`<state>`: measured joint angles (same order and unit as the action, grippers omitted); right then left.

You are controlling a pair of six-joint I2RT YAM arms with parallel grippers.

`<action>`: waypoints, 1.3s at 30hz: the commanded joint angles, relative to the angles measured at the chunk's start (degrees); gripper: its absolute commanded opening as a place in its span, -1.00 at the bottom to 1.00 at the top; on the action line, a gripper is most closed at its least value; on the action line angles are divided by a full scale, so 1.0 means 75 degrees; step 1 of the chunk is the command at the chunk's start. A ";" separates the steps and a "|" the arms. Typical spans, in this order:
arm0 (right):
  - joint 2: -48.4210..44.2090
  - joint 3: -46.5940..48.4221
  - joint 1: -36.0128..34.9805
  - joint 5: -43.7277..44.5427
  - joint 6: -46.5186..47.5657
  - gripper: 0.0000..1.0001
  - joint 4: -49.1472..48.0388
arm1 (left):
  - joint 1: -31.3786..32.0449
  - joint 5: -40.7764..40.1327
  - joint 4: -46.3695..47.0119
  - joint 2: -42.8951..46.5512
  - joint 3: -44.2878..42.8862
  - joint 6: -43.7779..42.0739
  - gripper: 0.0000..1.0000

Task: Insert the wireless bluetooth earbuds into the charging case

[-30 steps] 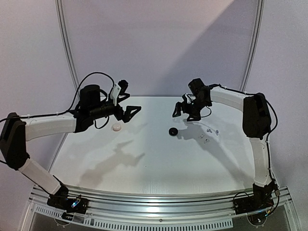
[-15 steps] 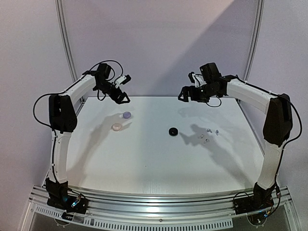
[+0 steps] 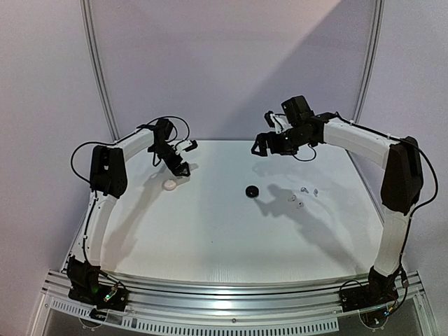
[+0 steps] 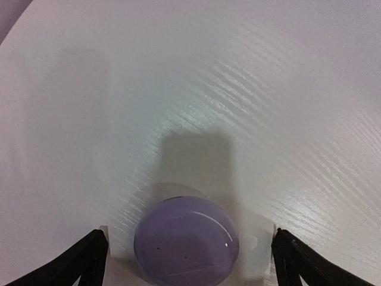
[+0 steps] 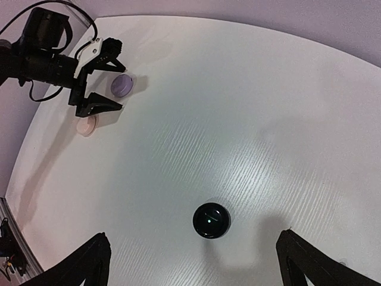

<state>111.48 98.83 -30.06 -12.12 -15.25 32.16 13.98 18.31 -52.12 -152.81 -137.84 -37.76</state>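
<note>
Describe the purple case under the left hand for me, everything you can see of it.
The purple case is a small round puck, glossy lavender plastic by its look, with a tiny highlight on top. It appears closed and lies flat on the white table. It sits between the open fingers of the left hand, and neither finger touches it. A pink case lies close beside it, apart.

Far left, glossy lavender case (image 4: pixel 186 238); just nearer, pale pink case (image 3: pixel 169 185); mid-table, shiny black case (image 3: pixel 251 190). To the right, whitish earbuds (image 3: pixel 300 204) (too small to tell shades apart). White table (image 3: pixel 224 238), fine ribbed grain all over.
</note>
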 commanded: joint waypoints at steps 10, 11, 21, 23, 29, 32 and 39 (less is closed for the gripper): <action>0.0373 0.0788 -0.0133 0.0109 0.0115 0.98 0.0470 | 0.0034 0.0265 0.0189 -0.0468 -0.0309 -0.0321 0.33; 0.0419 0.0847 -0.0146 0.0096 0.0111 0.98 0.0513 | 0.0035 0.0273 0.0195 -0.0481 -0.0325 -0.0321 0.29; 0.0417 0.0897 -0.0181 0.0128 0.0136 0.98 0.0660 | 0.0004 0.0466 0.0130 -0.0276 -0.0080 -0.0394 -0.32; 0.0406 0.0903 -0.0207 0.0141 0.0143 0.98 0.0659 | 0.0022 0.0500 0.0218 -0.0083 0.0160 -0.0512 -0.48; 0.0310 0.0932 -0.0206 0.0033 0.0078 0.98 0.0452 | 0.0150 0.0634 0.0387 0.0670 0.0453 -0.0804 -0.65; 0.0145 0.0944 -0.0210 -0.0051 -0.0025 0.98 0.0190 | 0.0247 0.1017 0.0628 0.1429 0.0731 -0.0859 -0.71; -0.0303 0.0967 -0.0212 -0.0687 -0.0400 0.97 -0.0570 | 0.0913 0.1759 0.1019 0.4322 0.2783 -0.3133 -0.79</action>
<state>112.95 104.33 -31.18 -13.13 -15.94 32.71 16.43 26.39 -47.07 -134.85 -123.57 -48.99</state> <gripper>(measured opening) 0.988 0.504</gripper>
